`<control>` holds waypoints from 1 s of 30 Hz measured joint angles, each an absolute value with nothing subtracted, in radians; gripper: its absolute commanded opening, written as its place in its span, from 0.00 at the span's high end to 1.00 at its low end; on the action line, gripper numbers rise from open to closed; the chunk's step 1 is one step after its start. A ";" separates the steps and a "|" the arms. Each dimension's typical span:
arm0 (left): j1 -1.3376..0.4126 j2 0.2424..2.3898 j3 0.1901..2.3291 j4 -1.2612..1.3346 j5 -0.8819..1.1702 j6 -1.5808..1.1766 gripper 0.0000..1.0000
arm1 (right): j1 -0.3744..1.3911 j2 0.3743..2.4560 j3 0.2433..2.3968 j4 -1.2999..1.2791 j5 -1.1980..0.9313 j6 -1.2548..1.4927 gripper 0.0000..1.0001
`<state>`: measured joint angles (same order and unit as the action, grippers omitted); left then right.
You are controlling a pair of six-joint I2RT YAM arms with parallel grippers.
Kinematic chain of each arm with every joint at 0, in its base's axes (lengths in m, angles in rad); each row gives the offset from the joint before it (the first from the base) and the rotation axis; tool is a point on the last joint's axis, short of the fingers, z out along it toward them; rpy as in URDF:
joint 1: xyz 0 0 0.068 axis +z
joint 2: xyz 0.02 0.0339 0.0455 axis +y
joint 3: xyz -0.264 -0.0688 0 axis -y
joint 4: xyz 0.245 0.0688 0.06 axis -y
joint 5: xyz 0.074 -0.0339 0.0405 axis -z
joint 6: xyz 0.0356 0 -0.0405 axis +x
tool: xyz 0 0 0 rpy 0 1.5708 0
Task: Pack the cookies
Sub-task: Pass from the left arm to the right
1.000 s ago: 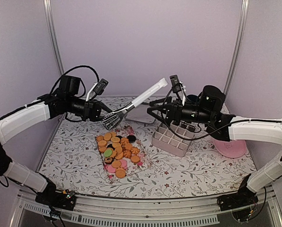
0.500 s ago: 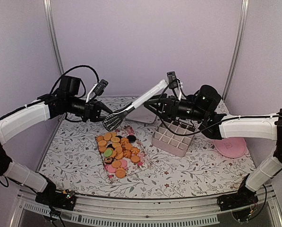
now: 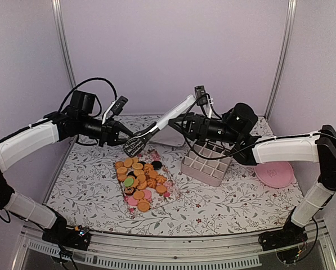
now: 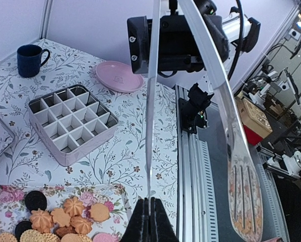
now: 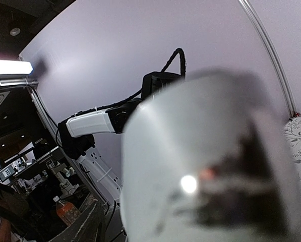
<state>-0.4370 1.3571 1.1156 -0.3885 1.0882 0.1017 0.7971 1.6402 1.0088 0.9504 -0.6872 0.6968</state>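
Clenched with the left hand (image 3: 122, 135) on a pair of tongs (image 3: 169, 117), just behind the dark slotted head. From the left wrist, fingers (image 4: 139, 228) pinched tight on one thin blade seen edge-on, with the other, slotted blade standing apart at 3 o'clock. Held clear of the table (image 3: 89, 185) and tilted, white handle rising toward 2 o'clock in the top view. Met up there by the right hand (image 3: 182, 122), pressed right against the handle. Not closed on it, still part open: in the right wrist view, a big blurred white mass in front of the arm and wall.

At 6 o'clock from the tongs' head, on a flowered tray (image 3: 169, 196): the cookies (image 3: 139, 183). Small, flat, round, crowded together and partly overlapping. Mostly orange-golden, with a few dark brown ones, some pink at the near end and a single green one at the left. Some flower-shaped ones visible from the left wrist.

At 3 o'clock from the tray, near it, a pale box (image 3: 206, 164) split into a grid of cells. Further out at 3 o'clock, a pink plate (image 3: 274, 173).

Compared with one second ago: right hand moved in from 3 o'clock, where it hung apart from the handle. Left hand, tongs and cookies unchanged.
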 measured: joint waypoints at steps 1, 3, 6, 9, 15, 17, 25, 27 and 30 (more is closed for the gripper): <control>-0.437 1.356 1.116 -0.389 1.086 0.104 1.00 | 0.797 1.643 1.009 0.960 -0.689 0.705 0.35; -0.437 1.356 1.116 -0.388 1.084 0.107 1.00 | 0.797 1.649 1.009 0.980 -0.691 0.721 0.35; -0.437 1.354 1.116 -0.388 1.082 0.112 1.00 | 0.793 1.661 1.009 1.019 -0.696 0.753 0.33; -0.437 1.354 1.116 -0.396 1.080 0.119 1.00 | 0.776 1.664 1.008 1.055 -0.695 0.780 0.31; -0.435 1.354 1.116 -0.418 1.079 0.128 1.00 | 0.749 1.663 0.973 1.093 -0.696 0.803 0.30; -0.434 1.354 1.115 -0.422 1.080 0.129 1.00 | 0.748 1.663 0.972 1.095 -0.707 0.809 0.30; -0.433 1.354 1.116 -0.437 1.089 0.139 1.00 | 0.748 1.708 0.995 1.111 -0.797 0.842 0.34; -0.433 1.354 1.116 -0.443 1.091 0.146 1.00 | 0.748 1.716 0.999 1.113 -0.810 0.849 0.35; -0.433 1.354 1.116 -0.452 1.092 0.156 1.00 | 0.748 1.723 1.013 1.116 -0.826 0.855 0.37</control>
<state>-0.4332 1.3537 1.1156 -0.4522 1.0924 0.1562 0.7475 1.7233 1.0126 1.1164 -0.8265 0.8555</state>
